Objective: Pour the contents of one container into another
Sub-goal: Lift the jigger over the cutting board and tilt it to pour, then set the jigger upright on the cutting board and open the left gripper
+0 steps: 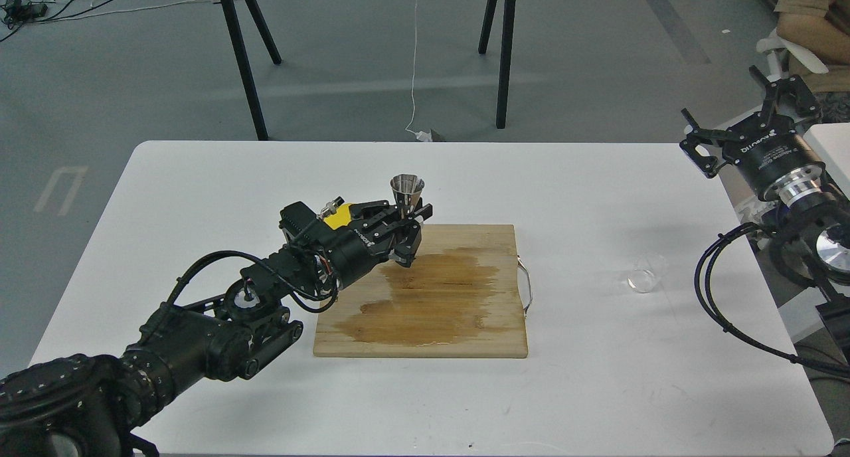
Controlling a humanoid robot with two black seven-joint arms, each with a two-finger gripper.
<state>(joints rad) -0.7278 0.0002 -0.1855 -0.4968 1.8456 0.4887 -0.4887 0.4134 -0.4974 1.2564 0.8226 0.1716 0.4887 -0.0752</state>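
A white surface (199, 178) fills most of the head view, with grey floor and black trestle legs beyond its far edge. On its middle lies a wooden cutting board (458, 331), its top darkened by a broad wet stain and a thin metal handle loop at its right edge.

The left arm reaches in from the lower left and crosses the board's far-left corner. Its left end effector (406, 234) hangs over the board's far-left part, fingers pressed onto the narrow waist of the steel jigger (406, 186), which stands upright with its open upper cone above the fingers. A lemon (339, 216) sits just behind the wrist, mostly hidden; only a yellow patch shows.

The right arm comes in from the right edge, beyond the surface's far-right corner. Its right end effector (747, 118) is raised with fingers spread wide, holding nothing.

The small clear glass cup (647, 273) rests on the surface near the right edge, well apart from the board and the jigger.
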